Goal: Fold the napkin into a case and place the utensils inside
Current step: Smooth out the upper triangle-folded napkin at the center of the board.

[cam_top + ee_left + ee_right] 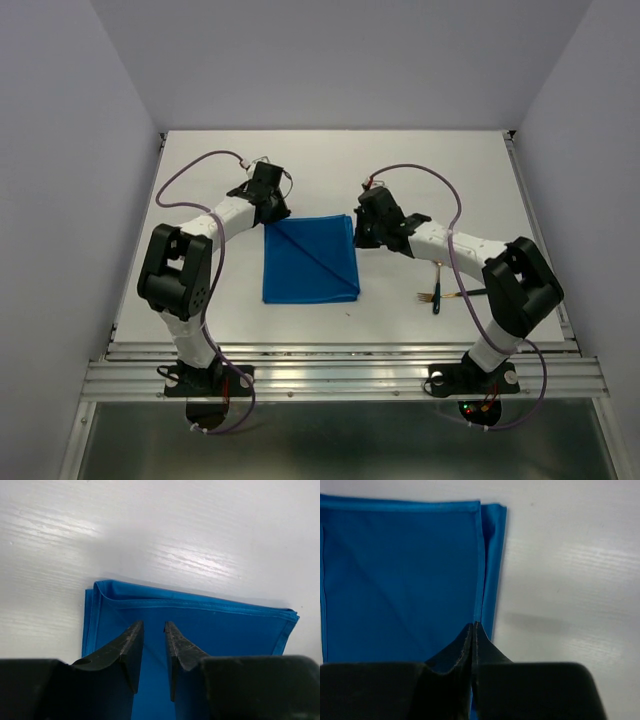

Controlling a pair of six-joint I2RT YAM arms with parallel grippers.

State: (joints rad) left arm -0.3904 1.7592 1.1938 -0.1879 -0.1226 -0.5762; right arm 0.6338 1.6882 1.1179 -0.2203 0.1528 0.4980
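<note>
The blue napkin (310,265) lies flat in the middle of the table, folded to a rough square with a diagonal crease. My left gripper (272,212) hovers at its far left corner, open, its fingertips a little apart over the cloth (210,625) with nothing between them (154,625). My right gripper (360,232) is at the far right corner, shut, and the hem of the napkin's top layer (400,570) runs beneath its closed tips (474,625). The utensils (437,293), a gold-headed fork and spoon with dark handles, lie crossed to the right of the napkin, near the right arm.
The white table (200,300) has a raised metal rail along its near edge (340,375). Grey walls close in on the left, right and far sides. Both arms' cables loop above the table.
</note>
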